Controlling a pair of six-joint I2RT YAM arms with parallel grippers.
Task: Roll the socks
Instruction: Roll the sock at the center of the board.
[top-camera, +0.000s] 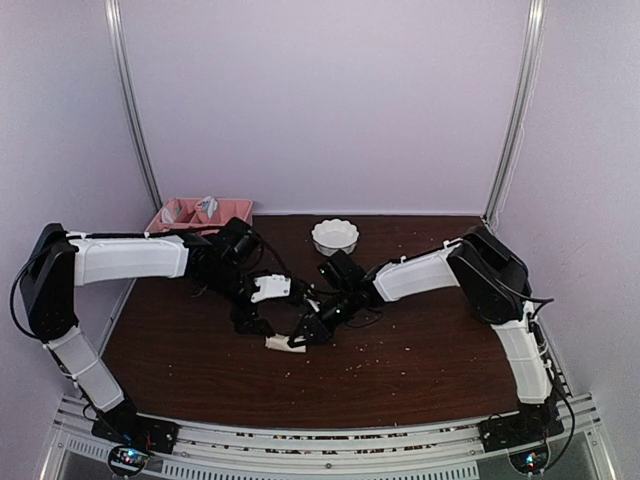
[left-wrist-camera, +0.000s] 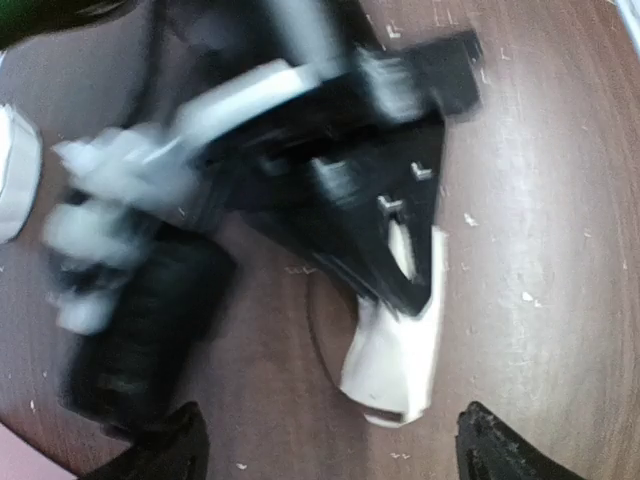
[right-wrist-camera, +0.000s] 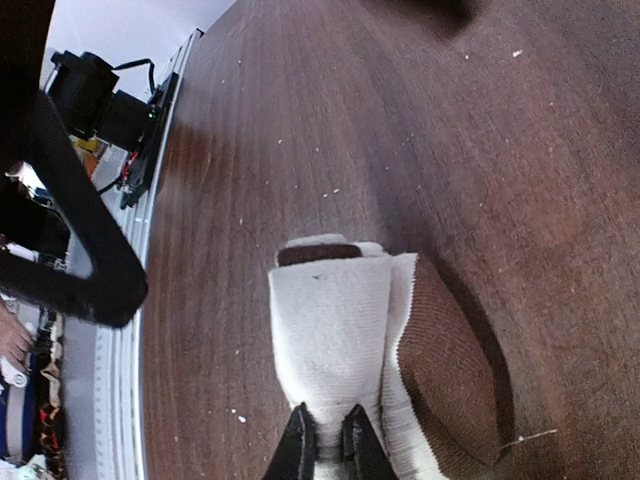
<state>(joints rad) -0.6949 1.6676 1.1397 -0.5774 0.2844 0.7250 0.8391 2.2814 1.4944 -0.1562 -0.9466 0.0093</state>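
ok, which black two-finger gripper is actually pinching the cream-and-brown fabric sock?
The right gripper: its fingertips are shut on the cream-and-brown fabric sock. The left gripper hangs open over it, gripping nothing.

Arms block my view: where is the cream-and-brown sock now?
In the top view the cream-and-brown sock lies centrally, on the near side of the white bowl, pinched in the right tool.

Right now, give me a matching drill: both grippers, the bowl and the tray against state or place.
Things:
1. left gripper
2. right gripper
3. white scalloped bowl
4. pink tray

States and places:
A. back-left corner
B. shut on the cream-and-brown sock
C. open, gripping nothing
D. back centre

Pairs: 1-C, 2-B, 3-D, 4-A
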